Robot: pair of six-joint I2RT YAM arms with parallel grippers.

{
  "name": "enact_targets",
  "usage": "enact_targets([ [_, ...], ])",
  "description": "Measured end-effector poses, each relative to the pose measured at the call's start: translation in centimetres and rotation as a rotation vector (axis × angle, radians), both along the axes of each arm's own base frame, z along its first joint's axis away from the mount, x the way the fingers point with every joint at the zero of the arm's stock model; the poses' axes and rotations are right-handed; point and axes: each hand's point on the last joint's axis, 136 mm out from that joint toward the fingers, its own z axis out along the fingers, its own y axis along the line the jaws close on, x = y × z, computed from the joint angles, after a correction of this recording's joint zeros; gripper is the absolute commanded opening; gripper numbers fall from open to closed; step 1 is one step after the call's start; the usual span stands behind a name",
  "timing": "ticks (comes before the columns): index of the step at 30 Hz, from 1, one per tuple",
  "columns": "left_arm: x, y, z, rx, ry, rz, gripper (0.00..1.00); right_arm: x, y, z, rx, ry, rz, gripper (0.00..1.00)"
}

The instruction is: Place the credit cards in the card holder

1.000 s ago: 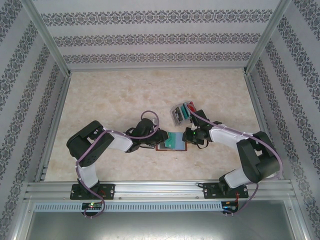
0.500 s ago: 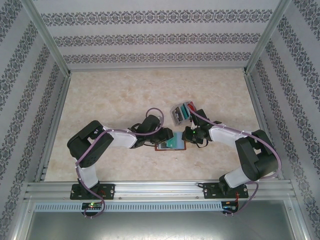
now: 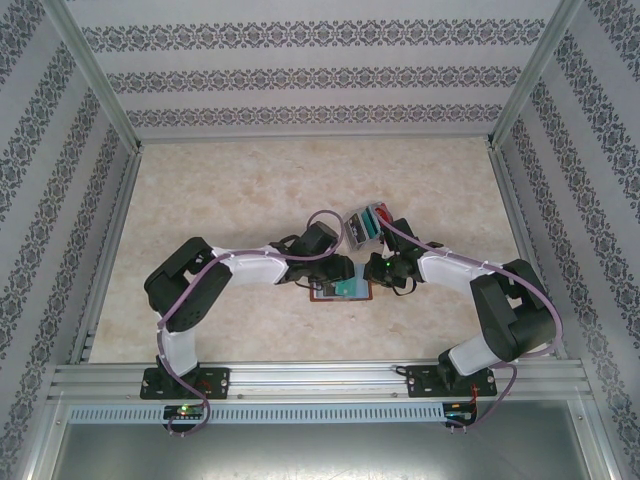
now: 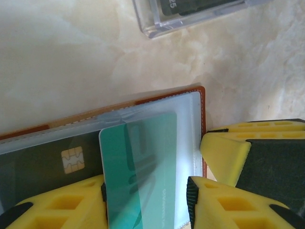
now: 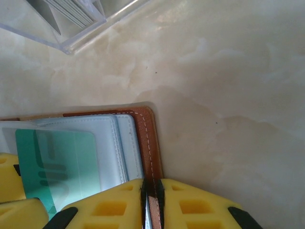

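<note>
Stitched leather card holder point(image 5: 150, 143) is pinched by right pincer point(image 5: 152, 188); left pincer point(image 4: 147, 191) spread.

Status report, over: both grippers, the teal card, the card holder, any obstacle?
Left gripper open, teal card between its jaws, partly in a clear sleeve. Right gripper shut on card holder edge. Clear tray stands apart, not in the way.

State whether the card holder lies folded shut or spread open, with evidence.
Spread open: the card holder shows its clear sleeves and a teal card, facing up.
</note>
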Motion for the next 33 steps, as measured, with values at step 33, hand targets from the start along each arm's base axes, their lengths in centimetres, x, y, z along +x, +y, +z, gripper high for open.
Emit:
enact_targets([
  [33,-1.7,1.1,-0.6,0.109,0.024,-0.019,0.35,0.0,0.8,-0.2,0.033,0.010,0.004,0.14],
])
